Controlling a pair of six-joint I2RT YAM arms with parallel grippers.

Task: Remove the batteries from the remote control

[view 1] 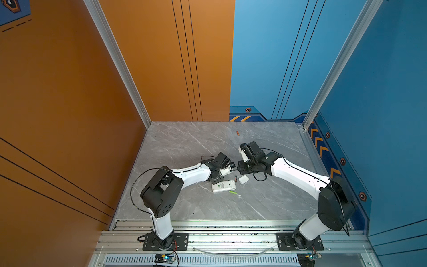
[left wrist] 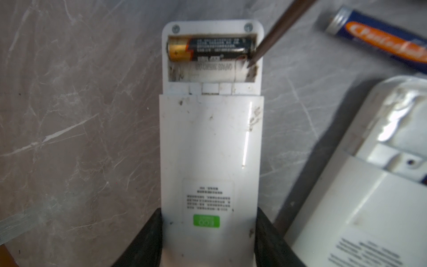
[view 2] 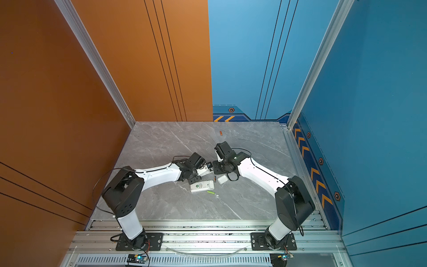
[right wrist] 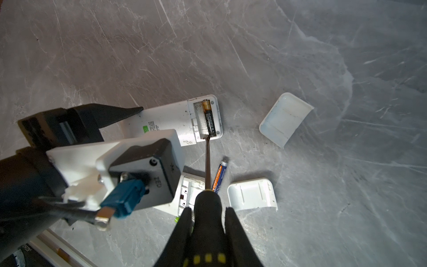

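Observation:
My left gripper (left wrist: 208,211) is shut on a white remote control (left wrist: 210,150), holding its lower end with the back up and the battery bay uncovered. One black and gold battery (left wrist: 208,49) lies in the far slot; the near slot shows bare white plastic. My right gripper (right wrist: 208,209) is shut on the black-and-yellow handle of a screwdriver (right wrist: 208,161), whose tip (left wrist: 250,63) rests at the bay's end beside the battery. In a top view both grippers meet above mid-table (view 1: 235,167). Loose batteries lie on the table: blue-orange (right wrist: 220,175), lime green (view 1: 232,192), orange-red (view 1: 237,133).
A second white remote (view 1: 223,186) lies on the grey marble table (view 1: 184,143) just in front of the grippers. Two white lids (right wrist: 285,119) (right wrist: 253,194) lie to its right. Orange and blue walls enclose the table on three sides.

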